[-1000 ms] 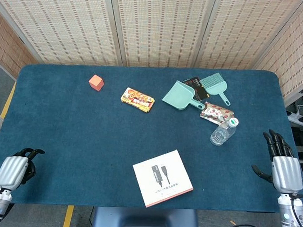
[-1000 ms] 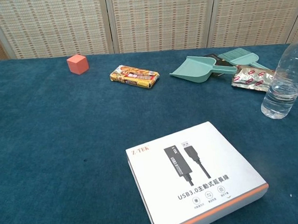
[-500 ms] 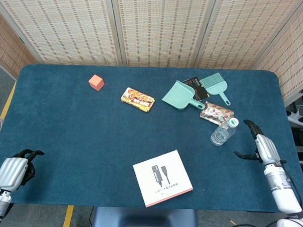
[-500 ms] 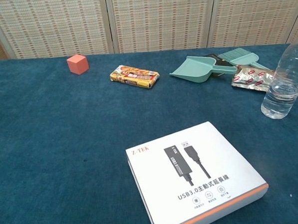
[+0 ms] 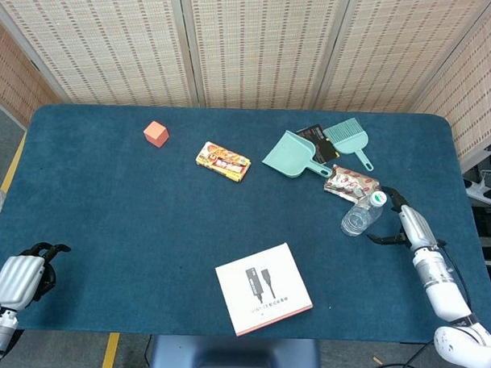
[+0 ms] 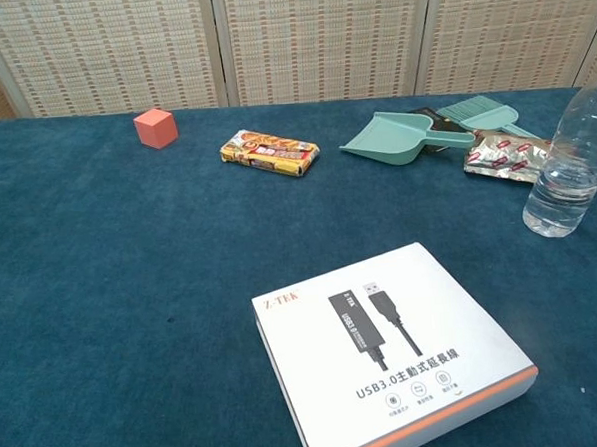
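Observation:
My right hand (image 5: 405,223) hovers with its fingers spread just to the right of a clear plastic water bottle (image 5: 362,213), close to it but holding nothing. The bottle (image 6: 572,162) stands upright at the right of the chest view, where neither hand shows. My left hand (image 5: 20,275) hovers at the near left corner of the blue table (image 5: 131,212), its dark fingers curled in on nothing, far from every object.
A white USB cable box (image 5: 263,287) lies near the front edge. Further back are a foil snack packet (image 5: 353,183), a teal dustpan (image 5: 292,156), a teal brush (image 5: 349,140), a yellow snack pack (image 5: 223,161) and an orange cube (image 5: 155,133).
My right hand has travelled from the table's right edge inward and leftward, arriving beside the water bottle. The left hand and all objects stayed put.

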